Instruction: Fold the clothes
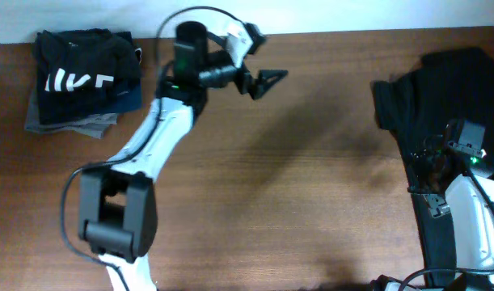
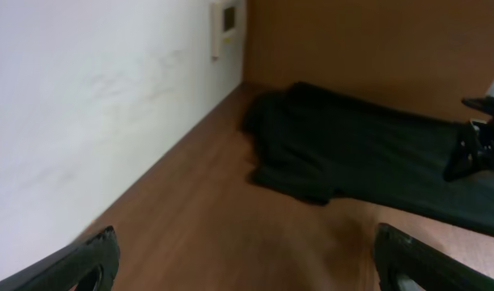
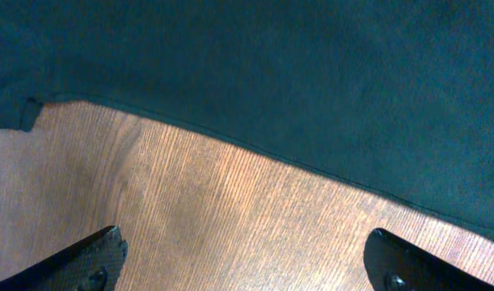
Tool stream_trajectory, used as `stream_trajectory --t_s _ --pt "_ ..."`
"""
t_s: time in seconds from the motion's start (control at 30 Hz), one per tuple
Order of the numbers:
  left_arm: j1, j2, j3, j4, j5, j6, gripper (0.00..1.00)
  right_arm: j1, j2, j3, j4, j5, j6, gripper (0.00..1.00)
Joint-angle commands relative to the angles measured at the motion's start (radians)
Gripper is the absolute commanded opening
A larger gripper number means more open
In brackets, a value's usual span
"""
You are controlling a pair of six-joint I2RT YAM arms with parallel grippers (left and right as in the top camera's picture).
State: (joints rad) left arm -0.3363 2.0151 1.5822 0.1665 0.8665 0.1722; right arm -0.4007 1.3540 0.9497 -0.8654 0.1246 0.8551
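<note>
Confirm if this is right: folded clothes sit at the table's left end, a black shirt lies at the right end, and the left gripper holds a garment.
Not quite: the left gripper is open and empty, as the left wrist view shows. The folded clothes and black shirt are as stated.

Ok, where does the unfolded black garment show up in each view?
Overhead: the black garment lies at the far right of the frame.
Left wrist: the garment is spread from the centre to the right edge.
Right wrist: it fills the top of the frame.
Shared landmark: the wooden table, bare beside the garment's edge.
</note>
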Motion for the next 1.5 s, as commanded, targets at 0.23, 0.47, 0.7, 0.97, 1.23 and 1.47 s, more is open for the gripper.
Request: stream_trajectory --t_s 0.23,0.47,0.7,0.97,1.23,1.47 --pt "-0.182 0.034 0.027 -0.181 -0.624 -0.002 0.99 -0.006 0.001 -0.003 0.015 -0.006 -0.014 0.87" --pt "-0.146 0.034 0.027 -0.229 -0.688 0.002 1.0 0.003 0.061 -0.003 0.259 -0.253 -0.314 0.78" --pt "-0.085 0.034 0.027 -0.285 -0.759 0.002 0.99 0.103 0.198 0.001 0.532 -0.323 -0.394 0.63" --pt "-0.032 0.034 0.027 -0.447 -0.76 0.002 0.99 0.262 0.503 0.213 0.512 -0.197 -0.541 0.82" --pt "0.011 0.034 0.027 -0.564 -0.76 0.002 0.99 0.344 0.631 0.433 0.395 0.156 -0.755 0.89" --pt "0.04 0.034 0.027 -0.572 -0.76 0.002 1.0 0.314 0.645 0.442 0.424 0.19 -0.931 0.91"
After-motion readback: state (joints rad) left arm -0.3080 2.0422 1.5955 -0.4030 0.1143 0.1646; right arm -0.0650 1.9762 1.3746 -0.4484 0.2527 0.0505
